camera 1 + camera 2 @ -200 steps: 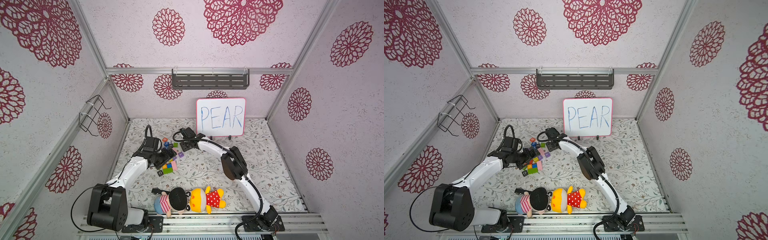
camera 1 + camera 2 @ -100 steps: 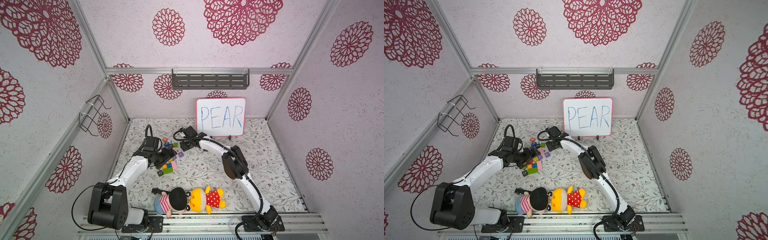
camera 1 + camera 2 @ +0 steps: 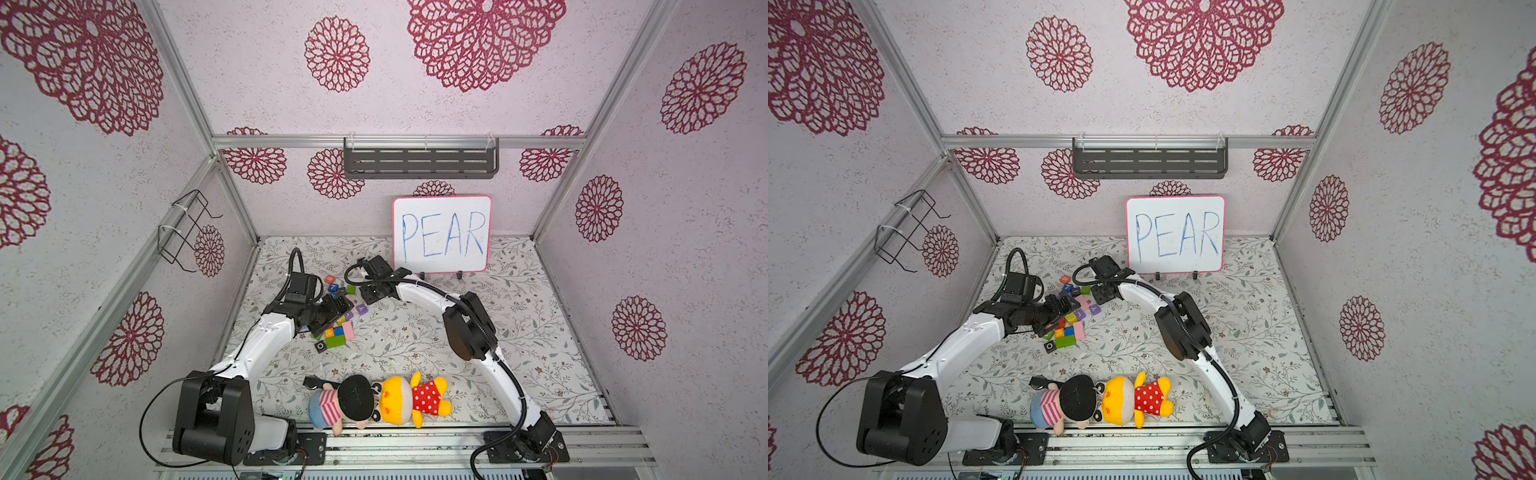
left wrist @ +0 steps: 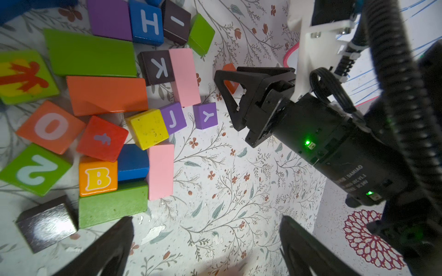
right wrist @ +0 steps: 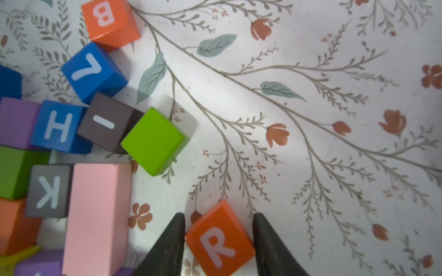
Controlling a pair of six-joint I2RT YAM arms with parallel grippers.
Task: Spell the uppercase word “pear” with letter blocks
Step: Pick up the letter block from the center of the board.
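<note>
— Orange-red R block [image 5: 220, 246]: where is it? Both top views hide it.

— Under the right pincer [image 5: 218, 216], at about two o'clock of the block heap [image 3: 334, 328], toward the whiteboard [image 3: 441, 235]. The left arm [image 3: 266, 340] covers the heap's nine o'clock side, and from above most letters are too small to read.

— Is it pinched?

— The right wrist camera shows one black finger on each side of the cube, R face up. They are hard against it or a hair off; I cannot tell which.

— And the left pincer [image 4: 205, 219]?

— Spread wide, holding nothing, over the flowered tabletop [image 4: 227, 179] beside the heap.

— Any writing?

— PEAR in blue marker on the whiteboard, at twelve o'clock. Close to the R, the heap's cubes read B, 7, H and K in white. DAMIAO is printed on the right arm's motor housing [image 4: 334, 148].
</note>
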